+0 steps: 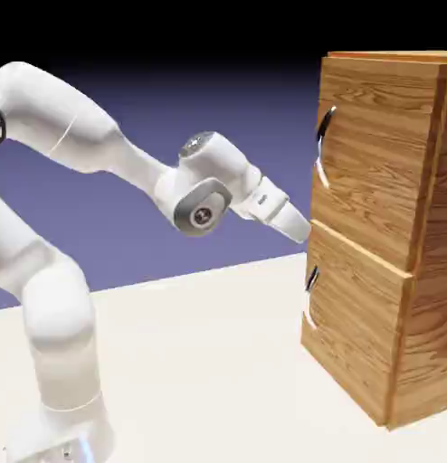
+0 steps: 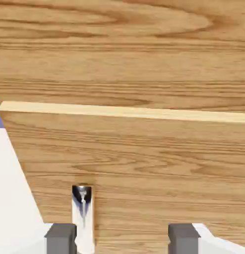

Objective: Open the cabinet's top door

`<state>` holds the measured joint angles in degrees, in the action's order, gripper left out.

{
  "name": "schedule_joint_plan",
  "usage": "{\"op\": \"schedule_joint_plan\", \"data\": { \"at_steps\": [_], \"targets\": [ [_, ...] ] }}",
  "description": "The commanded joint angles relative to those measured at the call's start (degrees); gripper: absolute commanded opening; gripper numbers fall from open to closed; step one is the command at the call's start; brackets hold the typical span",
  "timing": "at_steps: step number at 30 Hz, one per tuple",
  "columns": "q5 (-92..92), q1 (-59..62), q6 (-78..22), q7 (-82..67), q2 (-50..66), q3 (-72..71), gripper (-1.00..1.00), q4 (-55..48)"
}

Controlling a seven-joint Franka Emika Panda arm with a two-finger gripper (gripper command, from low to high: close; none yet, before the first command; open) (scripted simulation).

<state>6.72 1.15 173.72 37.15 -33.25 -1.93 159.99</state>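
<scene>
Gripper (image 1: 299, 228) jaws stood spread apart with nothing between them, the two grey fingertips (image 2: 60, 237) well separated in the hand view. It pointed toward the front of the cabinet (image 1: 381, 235), its tip close to the seam between the two stacked wooden panels; whether it touched the wood could not be told. Tall and light brown, the cabinet rose directly ahead of the gripper. Its top door (image 1: 376, 149) sat above and ahead of the tip, apparently shut. That door's curved metal handle (image 1: 323, 147) hung above the gripper. Just below the tip was the lower panel's handle (image 1: 310, 297), whose upper end showed beside one fingertip in the hand view.
</scene>
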Motion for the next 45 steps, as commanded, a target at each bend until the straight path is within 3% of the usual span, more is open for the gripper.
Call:
{"op": "schedule_joint_plan", "data": {
  "at_steps": [1, 45],
  "targets": [
    [2.5, 0.68, -0.11, -1.97, -0.22, -0.72, 0.0, -0.38],
    [112.15, 30.65, -4.79, -88.54, -9.79, -32.14, 0.0, -16.88]
  ]
}}
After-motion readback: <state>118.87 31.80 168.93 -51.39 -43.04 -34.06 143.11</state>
